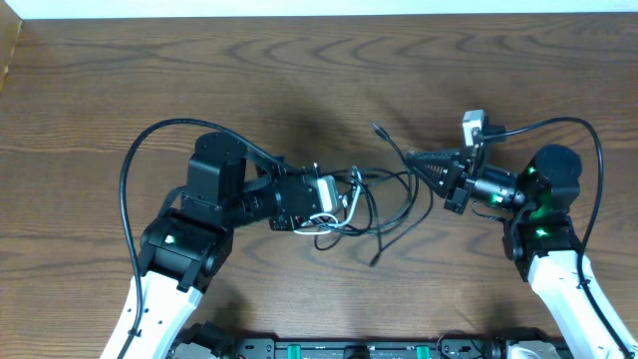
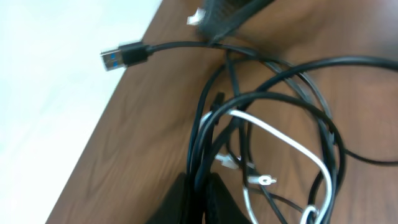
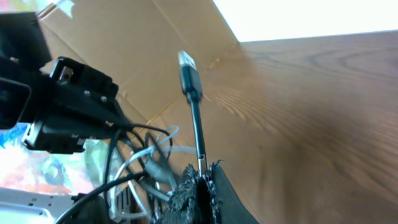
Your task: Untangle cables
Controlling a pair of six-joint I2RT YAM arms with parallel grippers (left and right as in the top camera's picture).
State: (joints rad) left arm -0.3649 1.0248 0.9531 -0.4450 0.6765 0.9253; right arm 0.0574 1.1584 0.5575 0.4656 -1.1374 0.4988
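The cables hang in a tangle above the table's middle: a thin black cord [image 1: 411,204] in several loops and a shorter white cord [image 1: 334,228] woven through it. My left gripper [image 1: 347,204] is shut on black strands at the tangle's left side; in the left wrist view the gripper [image 2: 198,182] pinches them, with the white cord [image 2: 280,140] curling to the right. My right gripper [image 1: 409,157] is shut on the black cord just behind its plug end [image 1: 378,128]. In the right wrist view that gripper [image 3: 200,172] clamps the black cord [image 3: 198,134], and the plug [image 3: 189,76] sticks up past the fingers.
A cardboard box corner [image 1: 8,50] sits at the table's far left edge. The right gripper's dark fingers [image 2: 227,15] show at the top of the left wrist view, above the USB plug [image 2: 122,57]. The left arm [image 3: 62,99] fills the left of the right wrist view.
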